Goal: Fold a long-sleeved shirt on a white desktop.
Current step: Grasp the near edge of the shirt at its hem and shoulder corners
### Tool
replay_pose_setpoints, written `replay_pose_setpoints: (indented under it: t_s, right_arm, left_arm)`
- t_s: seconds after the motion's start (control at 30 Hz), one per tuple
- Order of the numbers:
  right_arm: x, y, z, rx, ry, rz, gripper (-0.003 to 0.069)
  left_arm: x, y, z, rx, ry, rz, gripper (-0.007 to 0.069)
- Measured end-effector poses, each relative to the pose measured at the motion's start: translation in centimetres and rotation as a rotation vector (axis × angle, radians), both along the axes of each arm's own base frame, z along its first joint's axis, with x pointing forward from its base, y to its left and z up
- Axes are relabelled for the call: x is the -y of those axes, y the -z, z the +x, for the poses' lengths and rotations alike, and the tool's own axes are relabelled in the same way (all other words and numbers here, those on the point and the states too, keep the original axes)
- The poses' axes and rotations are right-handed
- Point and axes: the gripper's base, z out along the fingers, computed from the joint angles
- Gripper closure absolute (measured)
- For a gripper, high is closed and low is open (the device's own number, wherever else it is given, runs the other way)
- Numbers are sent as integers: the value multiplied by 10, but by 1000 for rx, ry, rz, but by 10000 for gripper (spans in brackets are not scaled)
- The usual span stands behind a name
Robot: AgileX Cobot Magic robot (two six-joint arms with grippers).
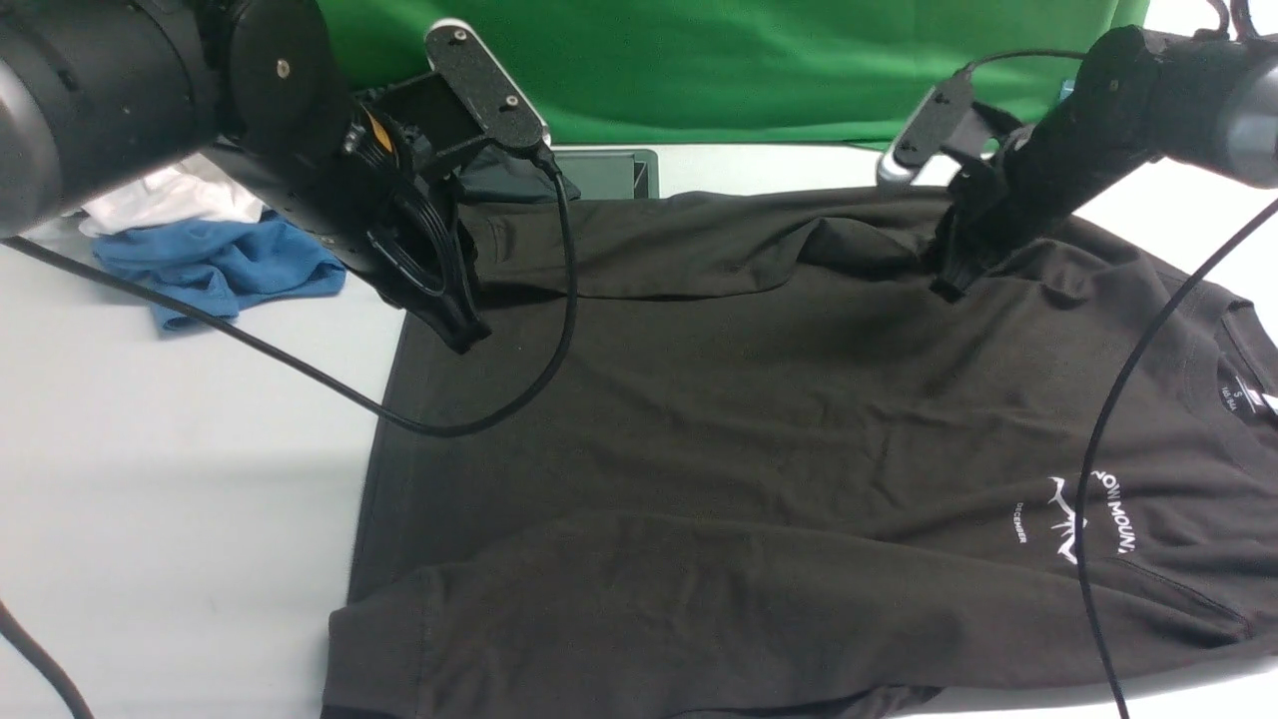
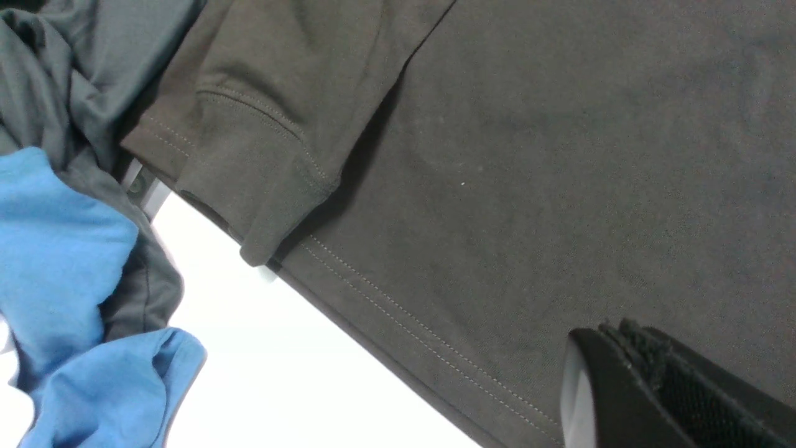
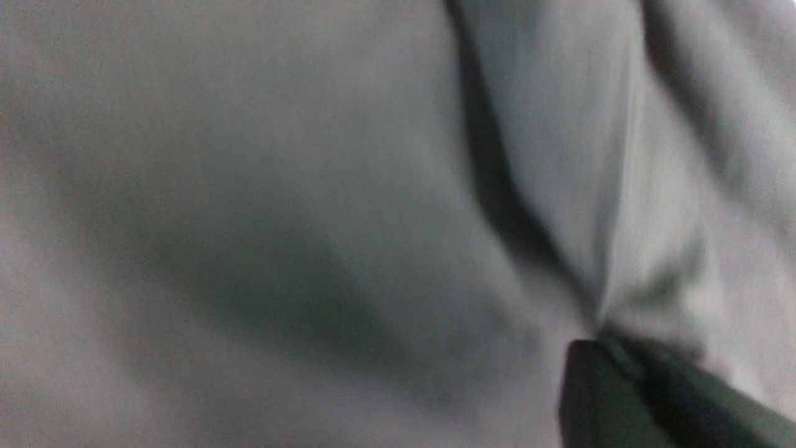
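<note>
On white desktop (image 1: 180,479), long-sleeved shirt (image 1: 759,419) spread flat, collar toward right, sleeves (image 1: 699,255) laid over body. Left gripper (image 1: 461,333) closed at far hem corner, no cloth seen pinched. Right gripper (image 1: 949,285) set on far shoulder; jaw gap not discernible. Judged: sleeves done, body fold pending; far edge to be pinched at both ends and carried nearward.

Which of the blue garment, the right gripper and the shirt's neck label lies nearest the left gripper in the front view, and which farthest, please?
1. Blue garment, just left of the left gripper.
2. Right gripper, across the long-sleeved shirt.
3. Neck label, at the far-right collar.
</note>
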Motion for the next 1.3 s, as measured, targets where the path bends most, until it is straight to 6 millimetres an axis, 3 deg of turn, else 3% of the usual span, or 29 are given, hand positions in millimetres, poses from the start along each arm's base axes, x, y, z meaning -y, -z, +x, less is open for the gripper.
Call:
replay_pose_setpoints:
  t_s: [0.13,0.2,0.4,0.53,0.6,0.67,0.73,0.8,1.03,1.17,1.3]
  right_arm:
    - [-15,-2,1,39,-13,21,187]
    - [-21,-4,3,72,-18,22,144]
    - [-30,10,13,163,-11,19,280]
    - [-30,30,15,125,-12,11,311]
    - [-30,30,14,124,-18,9,343]
    - [-30,31,14,115,-24,6,393]
    - [-31,32,12,102,-34,3,521]
    - [-31,32,12,99,-37,1,582]
    - [-31,26,10,91,-59,-6,586]
    - [-30,10,8,126,-103,-26,586]
    - [-28,10,6,118,-146,-77,586]
  left_arm:
    - [0,0,0,0,0,0,606]
    - [0,0,0,1,0,0,606]
    - [0,0,0,3,0,-1,606]
    - [0,0,1,6,0,-2,606]
    - [0,0,1,7,0,-2,606]
    - [0,0,1,7,0,-2,606]
    - [0,0,1,7,0,-2,606]
    - [0,0,1,7,0,-2,606]
    - [0,0,1,7,0,-2,606]
    - [0,0,1,7,0,-2,606]
    - [0,0,0,3,0,-1,606]
